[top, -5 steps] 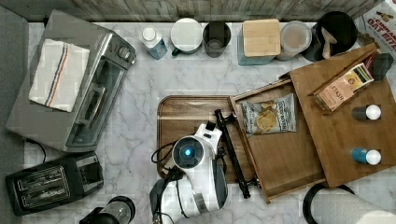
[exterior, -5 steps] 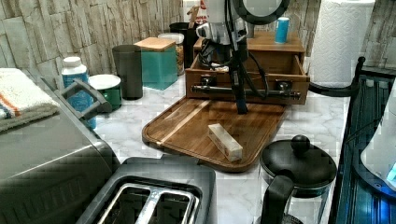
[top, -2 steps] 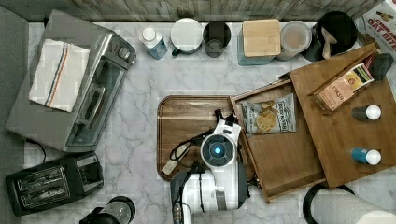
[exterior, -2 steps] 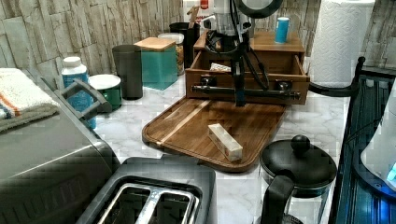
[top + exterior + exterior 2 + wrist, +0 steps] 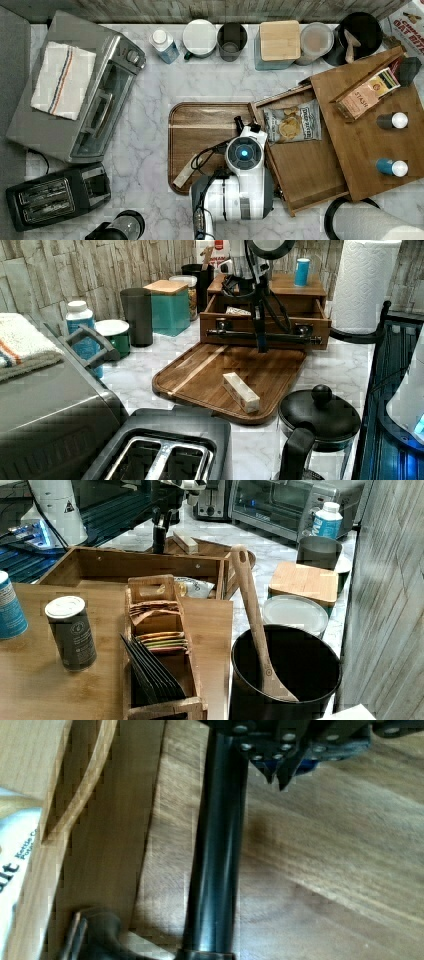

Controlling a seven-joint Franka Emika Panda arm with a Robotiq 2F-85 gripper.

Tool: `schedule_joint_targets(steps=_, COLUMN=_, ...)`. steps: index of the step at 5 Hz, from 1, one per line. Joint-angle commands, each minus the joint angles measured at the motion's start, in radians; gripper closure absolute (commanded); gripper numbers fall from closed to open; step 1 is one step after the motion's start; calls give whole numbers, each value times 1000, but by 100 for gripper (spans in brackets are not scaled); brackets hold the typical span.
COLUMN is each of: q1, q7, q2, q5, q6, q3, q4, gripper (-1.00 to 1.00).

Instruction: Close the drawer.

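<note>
The drawer (image 5: 305,165) stands pulled out from under the cabinet top (image 5: 380,145), toward the top view's left, with a chip bag (image 5: 292,125) lying in it. Its front panel (image 5: 285,322) carries a long black bar handle (image 5: 290,336). My gripper (image 5: 260,346) hangs shut, fingers pointing down, just in front of the handle's middle on the tray side. In the wrist view the handle (image 5: 215,860) runs right beside the closed gripper (image 5: 279,777). From the right view, the gripper (image 5: 159,542) stands beyond the drawer's front wall (image 5: 145,562). The arm covers most of the handle in the top view.
A dark wooden tray (image 5: 200,125) with a small pale block (image 5: 241,392) lies against the drawer front. A toaster oven (image 5: 95,110), toaster (image 5: 55,195) and black kettle (image 5: 317,417) stand around it. Canisters (image 5: 279,42) line the back wall. Bottles (image 5: 392,167) and a tea box (image 5: 367,92) sit on the cabinet top.
The arm has swung from over the tray toward the top view's right and now stands at the drawer's handle. The drawer has moved slightly inward.
</note>
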Motion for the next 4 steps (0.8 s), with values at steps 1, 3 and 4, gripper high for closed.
schedule_joint_targets(steps=1, q1=-156, q7=-467, q2=102, q5=121, q6=57, q3=-163, q4=319, gripper=100)
schedule_joint_targets(steps=3, q1=-193, q7=-521, q2=214, q5=197, q6=11, q3=-238, q4=554, gripper=100)
schedule_joint_targets(steps=4, q1=-208, q7=-550, q2=221, q5=165, q6=33, q3=-248, q4=598, gripper=100)
